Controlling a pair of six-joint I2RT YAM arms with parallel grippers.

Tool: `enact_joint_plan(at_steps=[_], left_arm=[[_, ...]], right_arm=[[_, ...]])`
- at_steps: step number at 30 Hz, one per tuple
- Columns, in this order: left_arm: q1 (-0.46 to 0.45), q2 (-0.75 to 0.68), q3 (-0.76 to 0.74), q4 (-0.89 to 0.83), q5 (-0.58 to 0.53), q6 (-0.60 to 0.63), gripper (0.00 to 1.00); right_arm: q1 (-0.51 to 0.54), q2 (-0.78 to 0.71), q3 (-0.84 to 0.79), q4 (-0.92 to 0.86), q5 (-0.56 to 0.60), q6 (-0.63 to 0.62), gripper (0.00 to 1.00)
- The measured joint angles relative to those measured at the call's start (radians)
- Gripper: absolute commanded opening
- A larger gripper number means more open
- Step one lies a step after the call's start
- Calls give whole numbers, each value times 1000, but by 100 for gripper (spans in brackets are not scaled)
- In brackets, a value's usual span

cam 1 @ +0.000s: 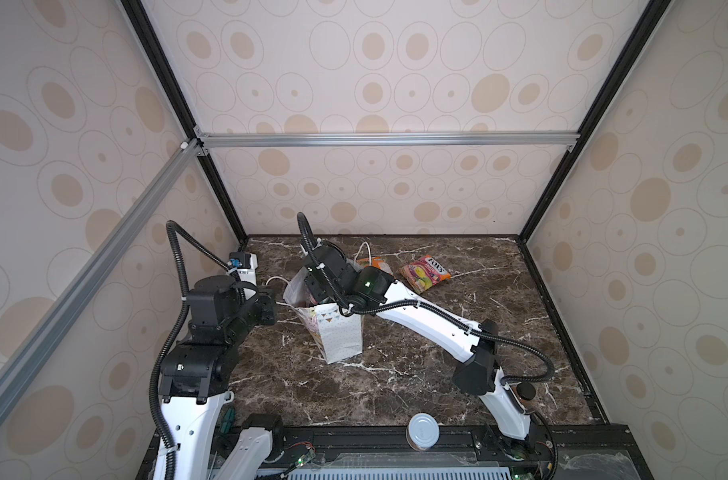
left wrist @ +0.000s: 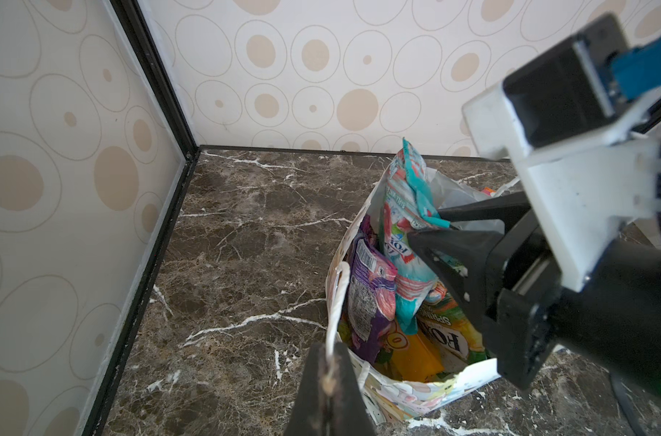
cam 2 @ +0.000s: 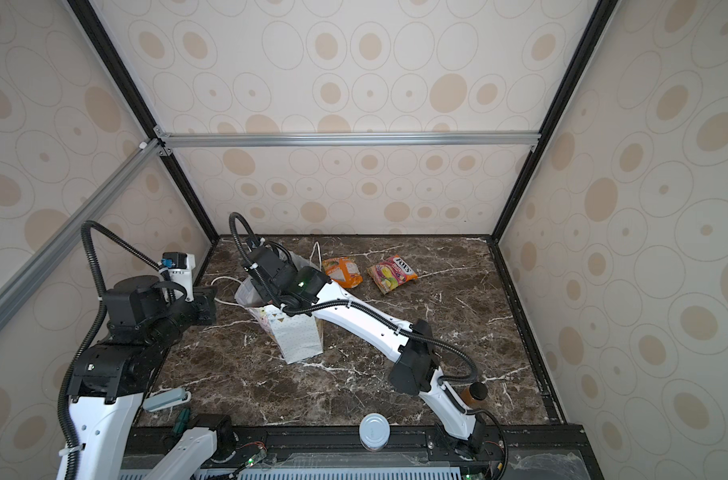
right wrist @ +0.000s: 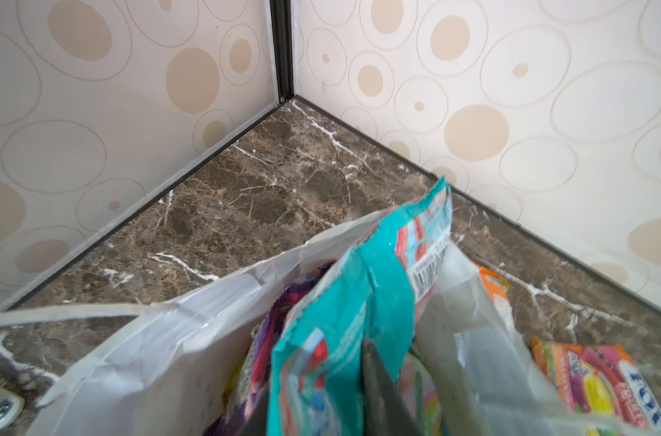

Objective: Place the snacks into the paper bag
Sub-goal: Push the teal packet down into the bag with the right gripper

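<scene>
Two grippers share the step: left gripper (left wrist: 327, 362) clamps the paper bag's (cam 1: 341, 336) cord handle (left wrist: 338, 298), bag standing nearer the worktop's (cam 1: 395, 374) left edge, while right gripper (left wrist: 427, 227), narrowed on the teal packet (left wrist: 400, 204) half inside, should sink deeper before releasing.

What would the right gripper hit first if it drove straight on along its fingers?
The teal packet: it sits between the fingers of the right gripper, at the mouth of the paper bag. Past it, probably the bag's far wall, but depth is unclear.
</scene>
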Motion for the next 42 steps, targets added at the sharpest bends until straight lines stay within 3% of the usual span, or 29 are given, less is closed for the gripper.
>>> enact_joint_plan(at_steps=[3, 15, 28, 31, 35, 42], left_arm=[[0, -5, -7, 2, -3, 0, 0], [0, -5, -13, 6, -34, 9, 0], [0, -5, -14, 11, -26, 9, 0], [0, -5, -14, 12, -26, 9, 0], [0, -5, -15, 18, -26, 9, 0], [0, -5, -15, 18, -26, 9, 0]], right_arm=[[-6, -6, -12, 1, 3, -3, 0], [-12, -144, -42, -28, -117, 17, 0], [-12, -148, -134, -39, -54, 27, 0], [-13, -134, -152, -27, -65, 27, 5], [-17, -121, -144, -34, -77, 24, 42], [-29, -122, -90, -72, -99, 8, 56]])
